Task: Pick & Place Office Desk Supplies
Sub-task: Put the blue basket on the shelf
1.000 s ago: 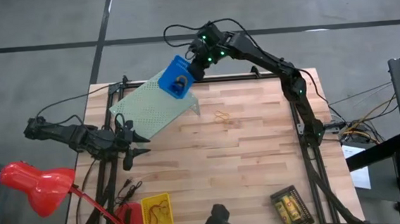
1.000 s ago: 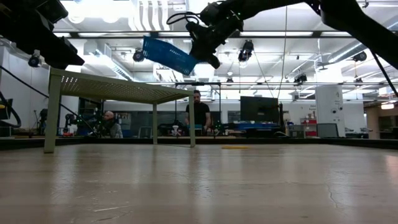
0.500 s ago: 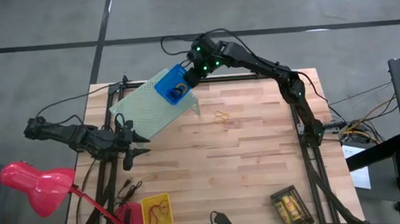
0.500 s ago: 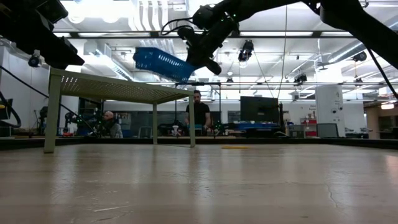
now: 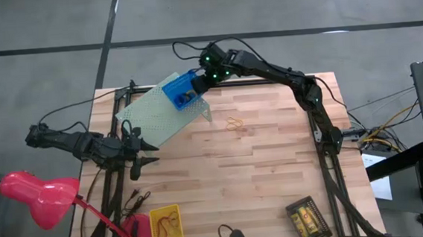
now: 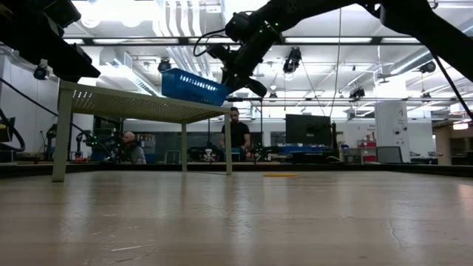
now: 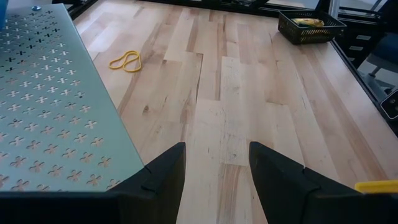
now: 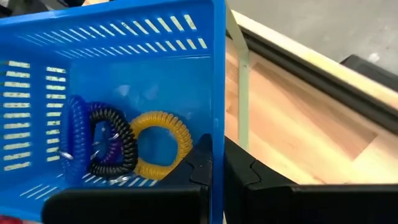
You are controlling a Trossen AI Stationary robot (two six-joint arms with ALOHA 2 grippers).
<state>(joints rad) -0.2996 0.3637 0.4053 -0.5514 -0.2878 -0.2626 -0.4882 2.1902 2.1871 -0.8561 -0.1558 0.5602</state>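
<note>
My right claw clamps the blue bin rim, just over the riser. Lower level; rings stay in.

Three bins: one blue, one yellow, one black. The blue bin holds four coiled rings. One riser, one lamp, and one rubber band on the surface.

Grey floor, bright ceiling lights
</note>
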